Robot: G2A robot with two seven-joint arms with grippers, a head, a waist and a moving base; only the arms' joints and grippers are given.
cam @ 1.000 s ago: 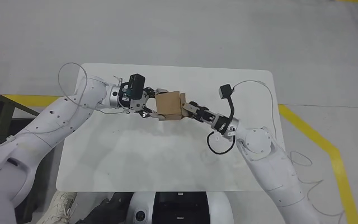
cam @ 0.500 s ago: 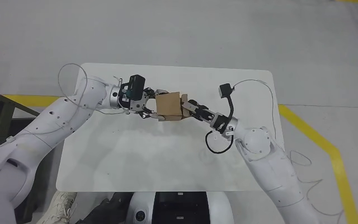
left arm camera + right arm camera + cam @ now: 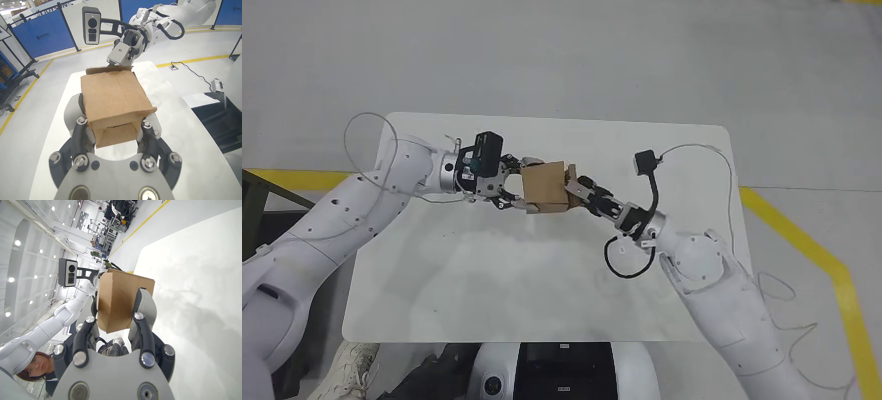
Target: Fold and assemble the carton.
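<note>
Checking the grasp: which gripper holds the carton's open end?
Left gripper: the open end of the carton faces it; the right gripper pinches the far flap.

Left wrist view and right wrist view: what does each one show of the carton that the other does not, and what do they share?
Left wrist view: the carton's open end facing the left tool, and its broad creased face. Right wrist view: another face between the right tool's fingers. Both: the carton gripped over the white table.
</note>
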